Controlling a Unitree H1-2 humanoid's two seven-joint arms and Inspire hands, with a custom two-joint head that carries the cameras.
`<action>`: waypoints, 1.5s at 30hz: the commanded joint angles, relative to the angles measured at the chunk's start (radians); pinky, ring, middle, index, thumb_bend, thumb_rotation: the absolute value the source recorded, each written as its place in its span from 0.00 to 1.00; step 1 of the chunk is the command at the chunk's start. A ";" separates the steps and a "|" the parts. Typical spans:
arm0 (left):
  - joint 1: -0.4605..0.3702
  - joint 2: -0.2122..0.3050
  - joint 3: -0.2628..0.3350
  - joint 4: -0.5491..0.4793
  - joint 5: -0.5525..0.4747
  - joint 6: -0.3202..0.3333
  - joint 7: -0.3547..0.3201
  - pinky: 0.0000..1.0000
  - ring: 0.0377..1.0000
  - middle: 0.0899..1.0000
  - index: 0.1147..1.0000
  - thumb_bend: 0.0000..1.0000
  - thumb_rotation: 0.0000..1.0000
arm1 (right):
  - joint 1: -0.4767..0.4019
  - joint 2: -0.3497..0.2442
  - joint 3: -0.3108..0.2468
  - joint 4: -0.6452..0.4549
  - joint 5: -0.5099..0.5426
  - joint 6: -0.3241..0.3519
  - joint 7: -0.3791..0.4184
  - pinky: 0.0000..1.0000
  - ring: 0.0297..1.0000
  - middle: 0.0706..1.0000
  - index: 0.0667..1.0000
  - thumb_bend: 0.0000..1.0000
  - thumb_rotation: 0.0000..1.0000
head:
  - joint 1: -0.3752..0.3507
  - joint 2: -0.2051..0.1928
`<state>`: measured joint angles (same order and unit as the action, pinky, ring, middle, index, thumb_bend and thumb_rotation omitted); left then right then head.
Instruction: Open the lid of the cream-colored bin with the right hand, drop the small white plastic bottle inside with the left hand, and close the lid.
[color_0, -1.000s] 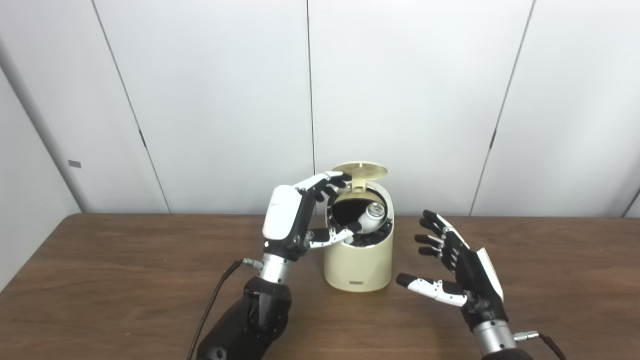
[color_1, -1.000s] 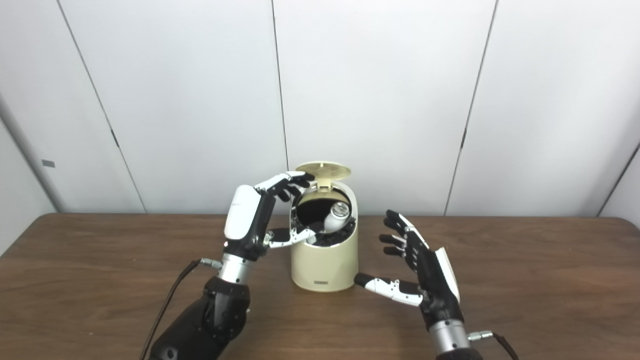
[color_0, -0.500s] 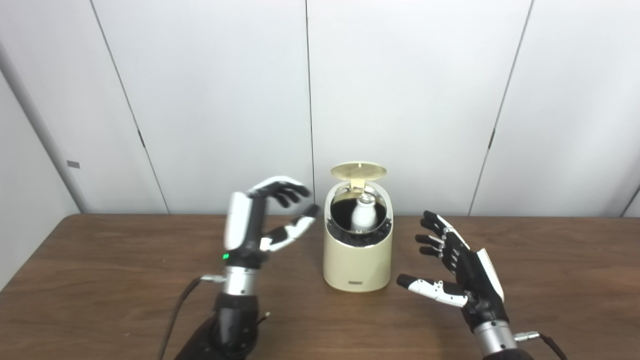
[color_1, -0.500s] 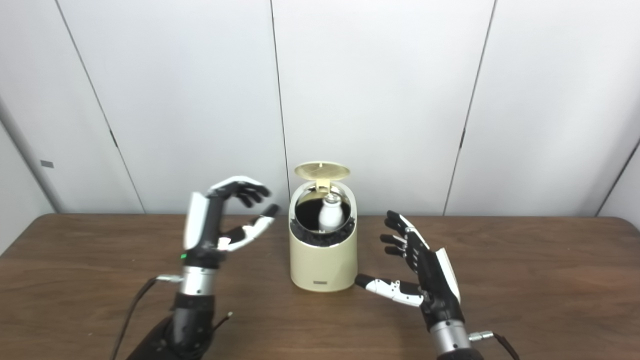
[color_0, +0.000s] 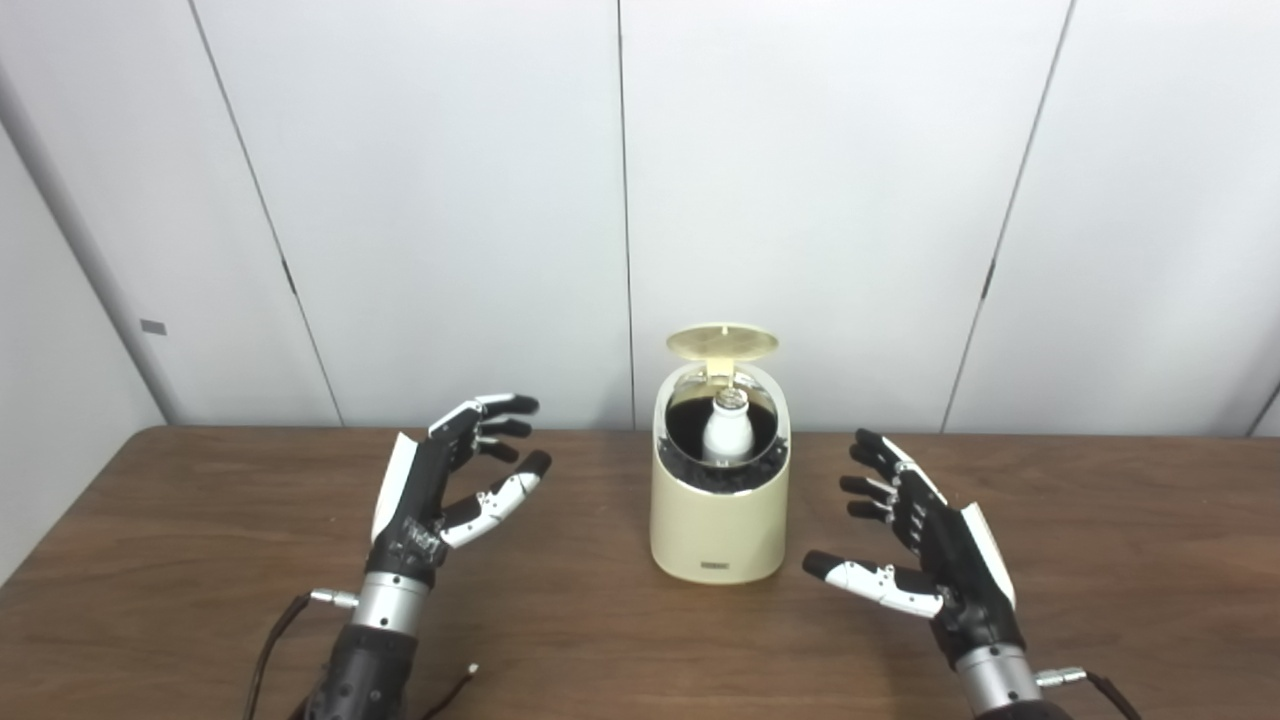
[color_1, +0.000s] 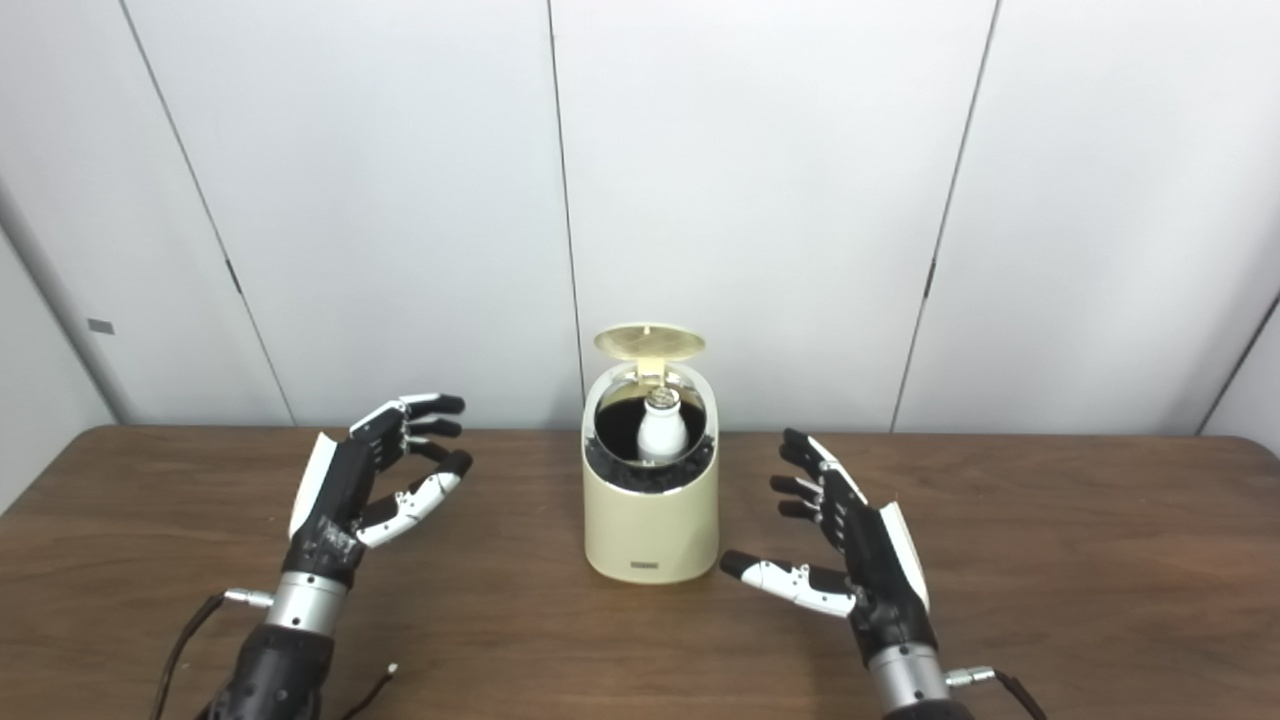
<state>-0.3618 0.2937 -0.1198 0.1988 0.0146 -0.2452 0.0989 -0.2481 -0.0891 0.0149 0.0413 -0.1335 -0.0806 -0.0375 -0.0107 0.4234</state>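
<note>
1. The bottle (color_0: 727, 434) is seen upright inside the bin (color_0: 716, 525), between the two hands, its lid (color_0: 722, 341) raised.
2. The left hand (color_0: 440, 492) is held empty, fingers spread.
3. The right hand (color_0: 925, 545) is likewise held empty beside the bin.

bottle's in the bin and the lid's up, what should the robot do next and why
Probably bring the right hand up to the raised round cream lid and press it shut. The small white plastic bottle stands inside the cream-colored bin, both hands are open and clear of it, left hand off to the side, so only closing remains.
</note>
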 joint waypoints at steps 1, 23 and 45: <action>-0.017 0.016 0.018 -0.044 -0.033 0.056 -0.059 0.62 0.69 0.74 0.76 0.52 0.22 | -0.052 -0.002 -0.003 -0.009 -0.006 -0.058 -0.010 0.70 0.78 0.86 0.87 0.77 0.33 | -0.004 -0.004; 0.034 -0.081 0.067 0.013 0.027 0.104 -0.138 0.59 0.68 0.74 0.79 0.52 0.18 | -0.425 -0.176 0.093 -0.098 -0.302 0.205 0.126 0.73 0.82 0.82 0.80 0.60 0.67 | -0.042 -0.039; 0.038 -0.114 0.091 0.045 0.023 0.043 -0.181 0.60 0.70 0.75 0.80 0.58 0.12 | -0.563 -0.241 0.203 -0.096 -0.360 0.197 0.297 0.74 0.85 0.77 0.71 0.63 0.72 | -0.023 -0.032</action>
<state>-0.2976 0.1761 -0.0399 0.2662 0.0358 -0.1736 -0.0899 -0.7475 -0.3220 0.2177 -0.0384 -0.4892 0.1547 0.2659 -0.0337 0.3912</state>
